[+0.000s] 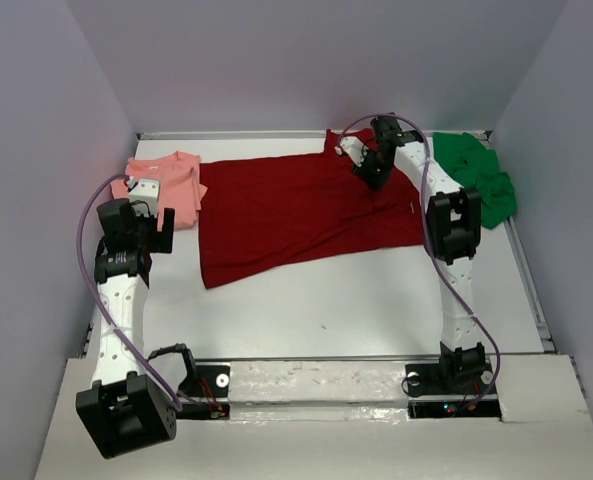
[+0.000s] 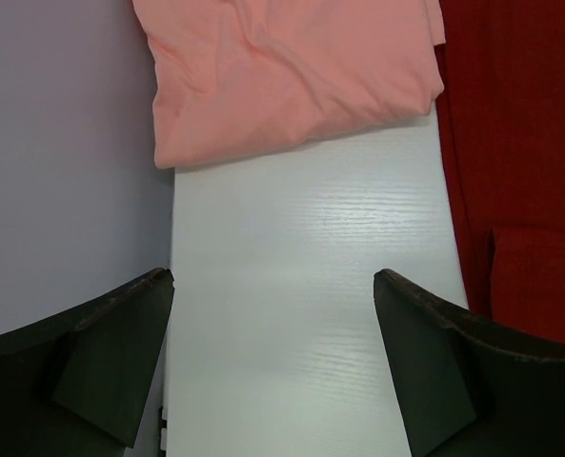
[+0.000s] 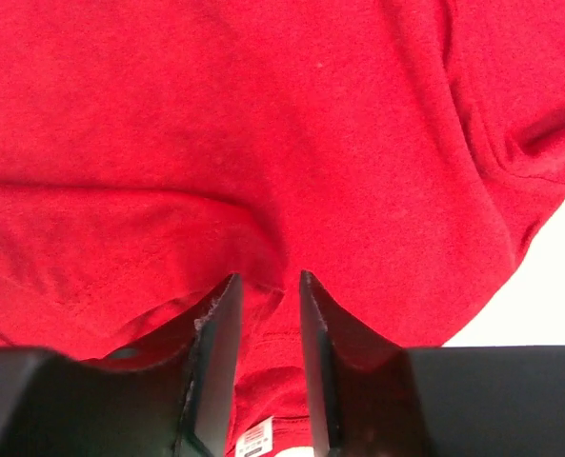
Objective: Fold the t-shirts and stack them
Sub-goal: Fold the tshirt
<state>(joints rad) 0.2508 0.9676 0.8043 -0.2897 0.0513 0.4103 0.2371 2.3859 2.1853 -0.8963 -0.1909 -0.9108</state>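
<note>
Right jaws: slightly parted, dark red t-shirt [image 3: 263,143] fold between | left jaws: spread, salmon t-shirt [image 2: 282,76] ahead

A white desk [image 1: 326,310] with a faint wood grain fills the floor of the scene; the left wrist view shows that grain close up [image 2: 301,286], and a pale corner of it shows at the right of the right wrist view [image 3: 549,295]. Plain lavender-grey walls close it in: a back wall [image 1: 306,60], a left wall [image 1: 26,150] meeting the desk edge [image 2: 63,143], and a right wall [image 1: 576,150]. A thin metal rail [image 1: 534,290] runs along the desk's right edge. A white ledge [image 1: 316,425] lies across the near side.
</note>
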